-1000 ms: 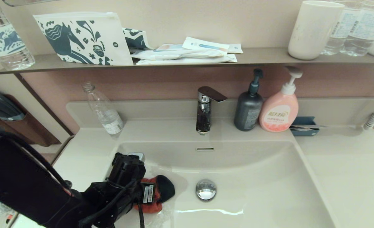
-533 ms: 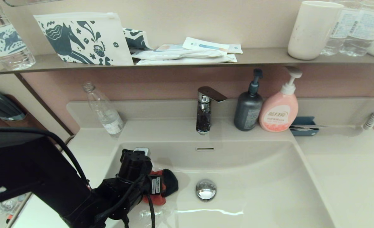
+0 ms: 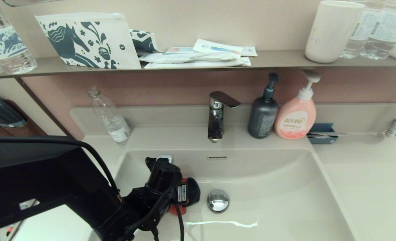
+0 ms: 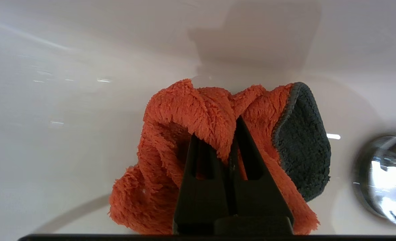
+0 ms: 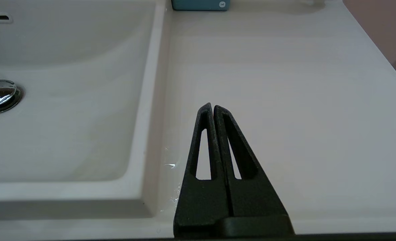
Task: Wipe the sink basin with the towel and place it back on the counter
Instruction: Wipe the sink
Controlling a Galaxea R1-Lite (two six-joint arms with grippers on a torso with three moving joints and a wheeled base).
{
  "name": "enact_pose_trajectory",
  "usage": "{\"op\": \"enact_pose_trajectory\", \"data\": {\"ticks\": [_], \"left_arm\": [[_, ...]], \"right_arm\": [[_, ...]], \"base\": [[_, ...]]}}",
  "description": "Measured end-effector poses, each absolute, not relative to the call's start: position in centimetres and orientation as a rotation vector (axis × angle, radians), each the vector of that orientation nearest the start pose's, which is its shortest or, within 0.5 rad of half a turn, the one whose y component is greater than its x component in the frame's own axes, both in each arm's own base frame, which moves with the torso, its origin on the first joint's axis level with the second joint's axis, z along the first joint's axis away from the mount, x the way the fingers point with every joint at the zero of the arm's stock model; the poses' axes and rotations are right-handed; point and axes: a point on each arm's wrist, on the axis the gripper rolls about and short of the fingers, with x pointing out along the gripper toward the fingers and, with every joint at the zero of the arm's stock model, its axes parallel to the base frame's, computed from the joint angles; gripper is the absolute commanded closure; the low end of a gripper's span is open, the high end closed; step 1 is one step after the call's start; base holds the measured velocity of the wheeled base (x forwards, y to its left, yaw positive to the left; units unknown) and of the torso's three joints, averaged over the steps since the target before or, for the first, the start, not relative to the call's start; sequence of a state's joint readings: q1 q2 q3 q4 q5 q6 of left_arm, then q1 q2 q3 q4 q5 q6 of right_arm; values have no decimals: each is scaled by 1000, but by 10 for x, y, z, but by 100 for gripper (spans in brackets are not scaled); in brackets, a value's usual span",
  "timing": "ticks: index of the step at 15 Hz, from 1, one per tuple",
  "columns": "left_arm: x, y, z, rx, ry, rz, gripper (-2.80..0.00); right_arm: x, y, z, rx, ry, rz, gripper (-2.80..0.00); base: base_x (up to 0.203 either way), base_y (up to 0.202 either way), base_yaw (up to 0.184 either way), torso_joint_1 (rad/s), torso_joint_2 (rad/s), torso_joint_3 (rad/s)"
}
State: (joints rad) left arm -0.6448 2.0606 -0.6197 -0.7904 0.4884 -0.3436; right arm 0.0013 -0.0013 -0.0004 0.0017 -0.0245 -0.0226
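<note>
The orange-red towel (image 4: 171, 160) with its dark grey edge lies bunched on the floor of the cream-white sink basin (image 3: 278, 187), just left of the chrome drain plug (image 3: 218, 200). My left gripper (image 4: 226, 134) is shut on the towel (image 3: 192, 192), pressing it against the basin; in the head view the black wrist covers most of the cloth. My right gripper (image 5: 213, 106) is shut and empty, hanging over the counter (image 5: 285, 83) right of the basin; the head view does not show it.
A faucet (image 3: 218, 113) stands at the basin's back, with an overflow slot (image 3: 217, 157) below it. A clear bottle (image 3: 109, 117) is at the back left; a dark pump bottle (image 3: 263, 113), a pink pump bottle (image 3: 297, 113) and a blue holder (image 3: 322, 133) at the back right. A wall shelf (image 3: 198, 63) carries pouches and a cup.
My left arm has slid the towel to the right and slightly back across the basin floor, from the left side toward the drain plug. The right gripper's earlier position is not shown.
</note>
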Motion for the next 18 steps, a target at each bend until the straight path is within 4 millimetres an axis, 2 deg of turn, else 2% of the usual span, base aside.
{"op": "enact_pose_trajectory", "data": {"ticks": [8, 12, 18], "left_arm": [[272, -222, 35, 3, 519, -90, 0], [272, -241, 33, -60, 507, -117, 0], [275, -268, 34, -41, 481, -112, 0]], "right_arm": [[-23, -1, 75, -23, 1, -23, 0], [-23, -1, 75, -23, 1, -23, 0], [-23, -1, 75, -23, 1, -23, 0]], "base": [[0, 0, 0, 0, 0, 0], [0, 0, 0, 0, 0, 0], [0, 0, 0, 0, 0, 0]]}}
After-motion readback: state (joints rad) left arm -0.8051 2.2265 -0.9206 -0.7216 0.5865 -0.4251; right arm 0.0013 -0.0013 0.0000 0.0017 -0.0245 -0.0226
